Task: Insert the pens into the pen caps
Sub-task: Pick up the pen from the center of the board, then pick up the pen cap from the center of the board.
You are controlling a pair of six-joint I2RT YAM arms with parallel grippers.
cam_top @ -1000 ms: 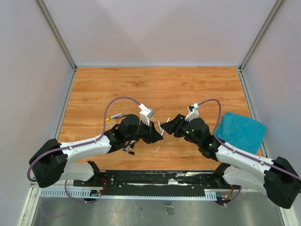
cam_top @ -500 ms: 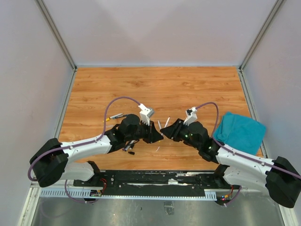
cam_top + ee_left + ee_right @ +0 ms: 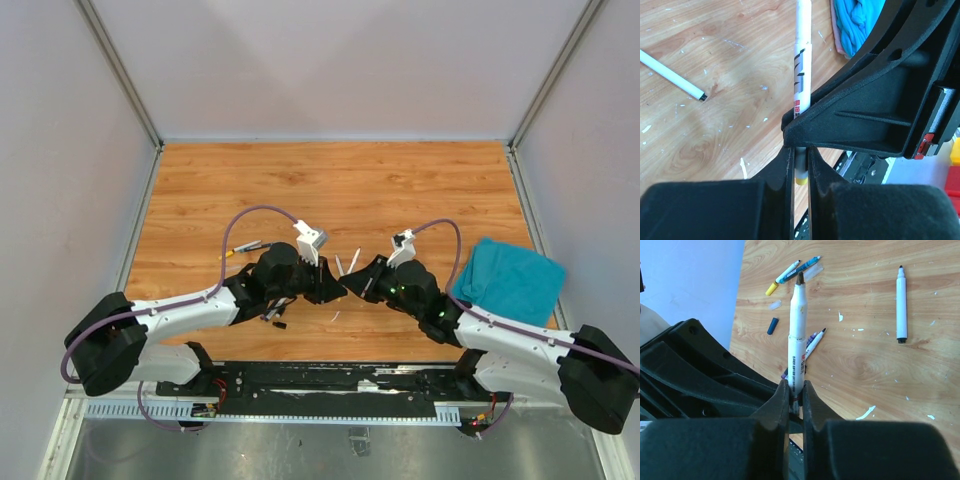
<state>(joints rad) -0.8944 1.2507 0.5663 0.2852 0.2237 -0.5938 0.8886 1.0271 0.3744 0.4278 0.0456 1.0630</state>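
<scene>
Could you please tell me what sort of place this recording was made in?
Most likely a lab robot work cell: a wood-grain tabletop boxed in by plain pale panels on metal framing, two arms bolted to a rail at its near edge, and loose pens scattered on it.

Upper half of the brown wooden tabletop (image 3: 340, 185) is bare, so passage there is free. Lower centre is blocked: the left gripper (image 3: 800, 162) and right gripper (image 3: 796, 395) meet there, both clamped on one white marker pen (image 3: 796, 350). A crumpled teal cloth (image 3: 510, 278) fills the right edge, and loose coloured pens (image 3: 247, 246) lie mid-left.

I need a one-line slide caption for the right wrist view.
Right gripper shut on an uncapped white pen above the wooden table.
</scene>
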